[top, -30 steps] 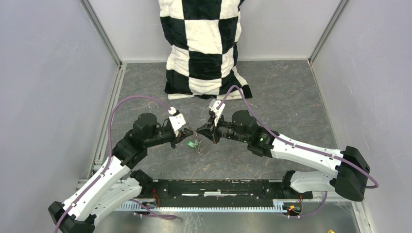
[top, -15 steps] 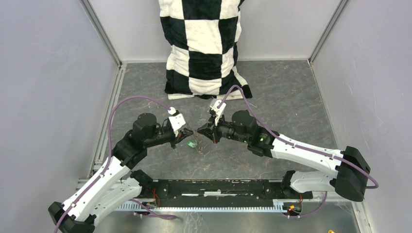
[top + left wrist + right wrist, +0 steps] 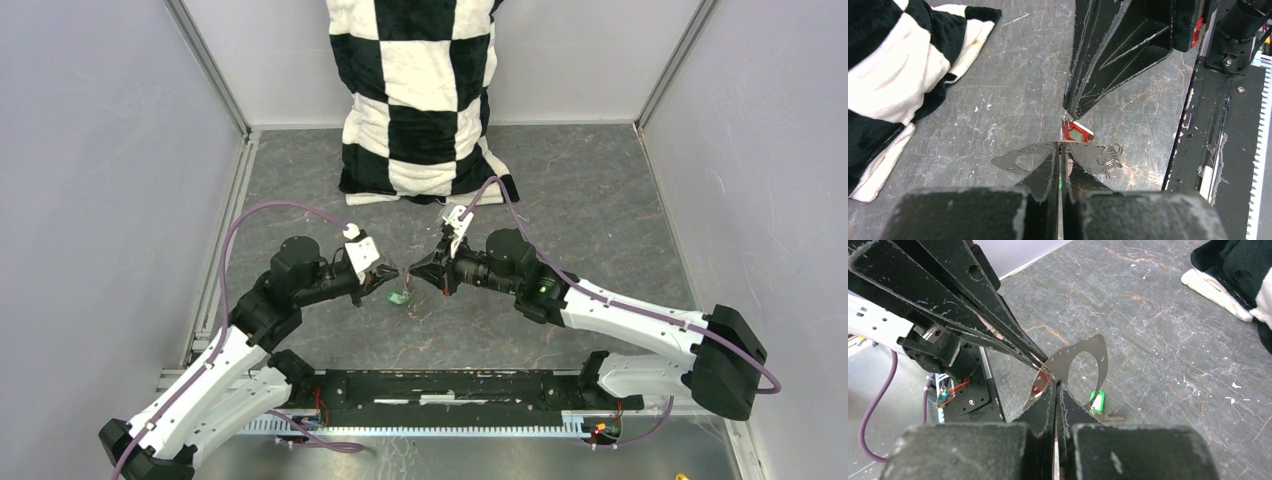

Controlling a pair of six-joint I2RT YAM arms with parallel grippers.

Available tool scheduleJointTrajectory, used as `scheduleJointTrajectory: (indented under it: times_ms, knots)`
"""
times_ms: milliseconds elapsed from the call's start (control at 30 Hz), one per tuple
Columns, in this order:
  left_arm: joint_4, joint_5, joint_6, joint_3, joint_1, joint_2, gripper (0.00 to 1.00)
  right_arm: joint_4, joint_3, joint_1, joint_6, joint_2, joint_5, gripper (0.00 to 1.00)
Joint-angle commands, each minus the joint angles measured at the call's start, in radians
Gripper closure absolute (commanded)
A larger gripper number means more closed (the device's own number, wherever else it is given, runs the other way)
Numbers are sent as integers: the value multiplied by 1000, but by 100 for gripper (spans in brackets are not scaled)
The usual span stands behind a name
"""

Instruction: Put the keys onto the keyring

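Observation:
My left gripper (image 3: pixel 390 279) and right gripper (image 3: pixel 417 272) meet tip to tip well above the floor. In the left wrist view the left gripper (image 3: pixel 1060 146) is shut on the keyring (image 3: pixel 1088 150), a thin silvery loop with small holes. Small wire links (image 3: pixel 1109 155) hang from it. The red key (image 3: pixel 1075 133) sits at the right gripper's fingertips, touching the loop. In the right wrist view the right gripper (image 3: pixel 1055 385) is shut, with the loop (image 3: pixel 1060 357) in front of it. The green key (image 3: pixel 1096 401) hangs at the loop's lower side and also shows in the top view (image 3: pixel 400 297).
A black-and-white checked pillow (image 3: pixel 420 90) leans on the back wall. A black mounting rail (image 3: pixel 450 385) runs along the near edge. Grey walls close in both sides. The floor is dark marbled stone (image 3: pixel 580 190).
Both grippers have shifted slightly, with the right wrist a little further right. The green key has swung a little to the right under the tips. Both grips are unchanged.

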Motion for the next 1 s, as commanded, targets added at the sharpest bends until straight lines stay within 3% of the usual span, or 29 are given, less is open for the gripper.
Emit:
scheduleJointTrajectory:
  times_ms: [0,433,667,833,967]
  knots:
    - [119,45,-1,-10,-4,-47,98,53,-16,-21,17,-16,-41,100]
    - [228,139,-18,-33,-4,-84,98,118,-57,-48,52,-40,-132,96]
    - [247,184,-7,-42,-4,-104,98,98,-67,-65,28,-84,-169,74]
    - [237,233,-1,-40,-4,-109,98,-3,-19,-85,-75,-140,-199,56]
    - [236,269,0,-35,-4,-109,98,-102,32,-89,-170,-169,-240,37]
